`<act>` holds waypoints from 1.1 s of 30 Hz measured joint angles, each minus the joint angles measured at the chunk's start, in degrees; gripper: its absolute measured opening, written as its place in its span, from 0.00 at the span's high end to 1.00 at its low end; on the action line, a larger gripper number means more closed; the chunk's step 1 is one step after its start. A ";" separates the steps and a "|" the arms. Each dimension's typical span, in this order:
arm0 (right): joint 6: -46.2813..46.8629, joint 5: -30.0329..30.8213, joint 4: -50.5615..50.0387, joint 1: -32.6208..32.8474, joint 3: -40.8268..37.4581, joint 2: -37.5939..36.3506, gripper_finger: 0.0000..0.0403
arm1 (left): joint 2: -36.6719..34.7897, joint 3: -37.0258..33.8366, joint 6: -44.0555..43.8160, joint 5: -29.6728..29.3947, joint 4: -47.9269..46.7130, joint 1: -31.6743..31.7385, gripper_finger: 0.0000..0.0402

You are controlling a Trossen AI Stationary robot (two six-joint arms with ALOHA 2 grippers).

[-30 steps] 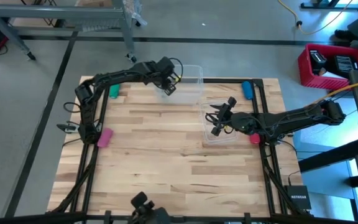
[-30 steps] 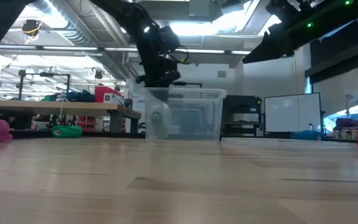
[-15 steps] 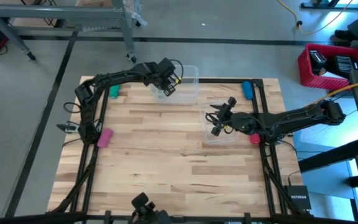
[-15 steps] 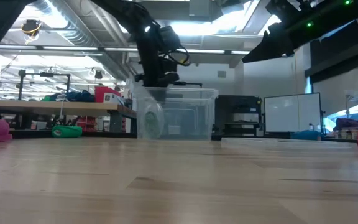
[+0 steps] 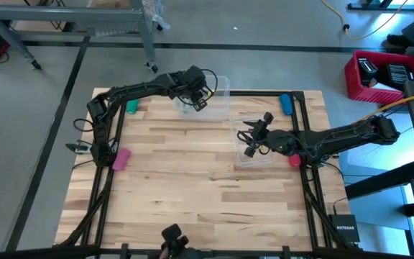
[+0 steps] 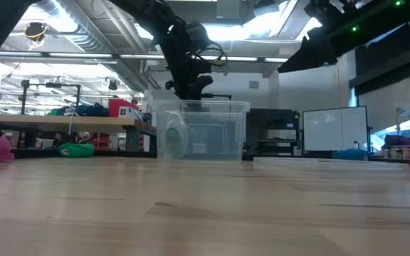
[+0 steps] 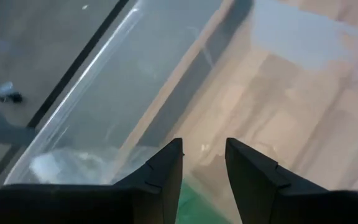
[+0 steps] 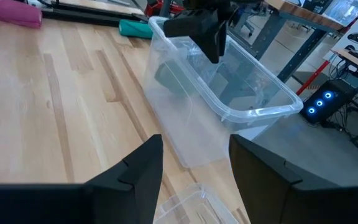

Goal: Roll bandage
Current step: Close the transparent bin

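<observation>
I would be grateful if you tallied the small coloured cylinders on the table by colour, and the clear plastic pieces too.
green cylinder: 1
pink cylinder: 1
blue cylinder: 1
red cylinder: 1
clear plastic pieces: 2, the bin and the lid
Total: 6

Bright overhead glare; wrist views perhaps blurred.

Overhead and table-level views share the clear bin (image 5: pixel 218 97) (wrists closer).
</observation>
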 joint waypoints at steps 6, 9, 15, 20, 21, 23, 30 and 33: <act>1.64 -0.57 -5.23 0.00 0.00 0.00 0.54 | -2.48 -0.02 2.44 0.73 2.37 -1.91 0.72; 4.11 -5.70 -8.80 -0.02 0.00 -0.02 0.54 | -4.99 0.04 4.43 0.72 4.43 -3.74 0.72; 6.98 -15.95 -12.16 0.00 -0.02 2.35 0.54 | -10.61 -4.22 8.14 1.04 10.96 -8.01 0.72; 7.48 -17.59 -14.46 -0.02 0.00 8.01 0.54 | -15.00 -12.03 9.43 1.37 16.31 -10.97 0.72; 7.53 -17.65 -15.00 -0.02 0.00 9.49 0.54 | -15.82 -13.59 9.39 1.35 17.01 -11.79 0.72; 7.56 -18.96 -15.74 -0.02 0.00 12.43 0.54 | -18.15 -16.79 9.15 1.32 18.12 -13.48 0.72; 7.36 -25.85 -13.33 0.04 -0.01 21.52 0.54 | -23.98 -26.02 4.55 2.86 18.68 -22.09 0.72; 8.47 -25.76 -11.55 0.01 0.13 23.25 0.54 | -24.87 -28.46 -0.26 2.83 18.46 -26.27 0.72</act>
